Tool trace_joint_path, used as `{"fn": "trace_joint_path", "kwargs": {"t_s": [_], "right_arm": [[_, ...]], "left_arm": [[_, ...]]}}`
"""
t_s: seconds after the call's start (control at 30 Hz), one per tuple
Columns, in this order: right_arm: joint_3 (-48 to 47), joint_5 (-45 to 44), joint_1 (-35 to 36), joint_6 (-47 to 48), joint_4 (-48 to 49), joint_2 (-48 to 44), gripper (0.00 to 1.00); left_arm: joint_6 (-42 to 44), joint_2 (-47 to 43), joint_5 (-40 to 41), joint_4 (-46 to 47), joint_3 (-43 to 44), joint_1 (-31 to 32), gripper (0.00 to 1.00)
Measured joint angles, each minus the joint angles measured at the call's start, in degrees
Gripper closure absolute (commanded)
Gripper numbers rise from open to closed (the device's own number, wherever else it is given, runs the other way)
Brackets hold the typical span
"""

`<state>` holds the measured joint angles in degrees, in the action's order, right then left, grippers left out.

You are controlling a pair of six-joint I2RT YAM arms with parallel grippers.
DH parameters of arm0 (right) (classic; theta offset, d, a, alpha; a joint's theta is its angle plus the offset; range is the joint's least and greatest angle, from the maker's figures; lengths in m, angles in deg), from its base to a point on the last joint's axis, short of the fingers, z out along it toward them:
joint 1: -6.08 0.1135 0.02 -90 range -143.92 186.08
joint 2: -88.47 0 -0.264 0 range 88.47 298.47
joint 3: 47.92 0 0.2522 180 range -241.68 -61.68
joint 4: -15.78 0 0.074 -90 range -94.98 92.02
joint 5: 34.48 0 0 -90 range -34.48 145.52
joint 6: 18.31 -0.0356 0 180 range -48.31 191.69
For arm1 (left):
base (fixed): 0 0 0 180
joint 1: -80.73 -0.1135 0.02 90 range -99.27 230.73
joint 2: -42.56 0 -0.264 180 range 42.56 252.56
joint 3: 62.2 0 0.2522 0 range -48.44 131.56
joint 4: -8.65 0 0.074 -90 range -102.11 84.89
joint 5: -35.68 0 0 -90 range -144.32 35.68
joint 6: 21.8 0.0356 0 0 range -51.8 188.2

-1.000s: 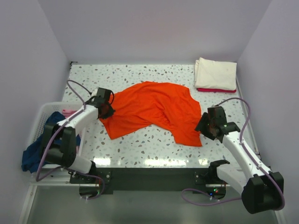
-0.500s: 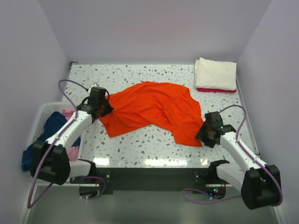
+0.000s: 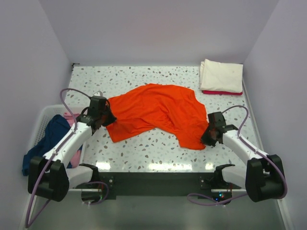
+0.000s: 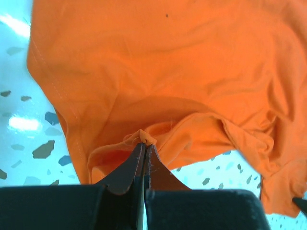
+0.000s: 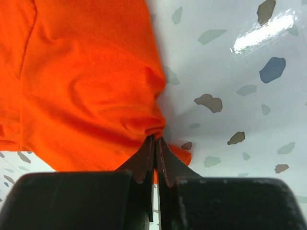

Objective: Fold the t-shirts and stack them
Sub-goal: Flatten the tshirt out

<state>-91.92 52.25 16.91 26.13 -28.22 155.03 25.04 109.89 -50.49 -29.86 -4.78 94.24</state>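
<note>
A bright orange t-shirt (image 3: pixel 158 112) lies rumpled across the middle of the speckled table (image 3: pixel 144 148). My left gripper (image 3: pixel 106 118) is shut on the shirt's left edge; in the left wrist view a small pinch of orange t-shirt (image 4: pixel 163 72) pokes out above the left gripper (image 4: pixel 145 143). My right gripper (image 3: pixel 207 138) is shut on the shirt's lower right corner; in the right wrist view the orange t-shirt (image 5: pixel 81 81) bunches at the right gripper (image 5: pixel 155 139). A folded cream-white t-shirt (image 3: pixel 221 75) lies on a folded red t-shirt (image 3: pixel 221 92) at the back right.
A white slatted basket (image 3: pixel 44 117) stands off the table's left edge, holding a navy blue shirt (image 3: pixel 45 143) and a pink shirt (image 3: pixel 72 117). Purple-grey walls close in the table at the back and on both sides.
My right gripper came down to the shirt's lower right corner and shut on it. My left gripper rose a little, still shut on the shirt's left edge.
</note>
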Motion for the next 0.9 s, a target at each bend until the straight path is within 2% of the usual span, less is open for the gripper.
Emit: {"fn": "trace_joint_path", "kwargs": {"t_s": [0.2, 0.37, 0.5, 0.67, 0.8, 0.83, 0.9], "right_arm": [[-6.14, -2.03, 0.0, 1.6, -4.76, -4.02, 1.0], [-13.73, -6.12, -0.63, 3.8, -7.93, -7.26, 1.0], [-15.67, -7.15, -3.56, 5.81, -8.79, -7.41, 1.0], [-15.67, -7.3, -9.05, 8.2, -9.75, -6.64, 1.0], [-15.65, -7.32, -10.71, 9.2, -9.75, -5.84, 1.0], [-15.63, -7.26, -11.06, 9.35, -9.68, -5.66, 1.0], [-15.56, -7.26, -11.72, 9.62, -9.6, -5.18, 1.0]], "left_arm": [[0.72, -4.74, -6.49, 1.05, -5.44, 1.4, 1.0], [-0.37, -7.3, -10.01, 1.88, -8.94, 10.88, 1.0], [-3.1, -9.62, -12.35, 3.06, -13.33, 18.6, 1.0], [-5.79, -11.76, -13.81, 2.51, -18.58, 24.26, 1.0], [-5.66, -11.47, -15.21, 1.33, -20.04, 27.34, 1.0], [-5.46, -11.04, -15.63, 1.05, -20.04, 28.0, 0.98], [-5.18, -10.25, -16.15, 0.9, -20.04, 29.29, 0.89]]}}
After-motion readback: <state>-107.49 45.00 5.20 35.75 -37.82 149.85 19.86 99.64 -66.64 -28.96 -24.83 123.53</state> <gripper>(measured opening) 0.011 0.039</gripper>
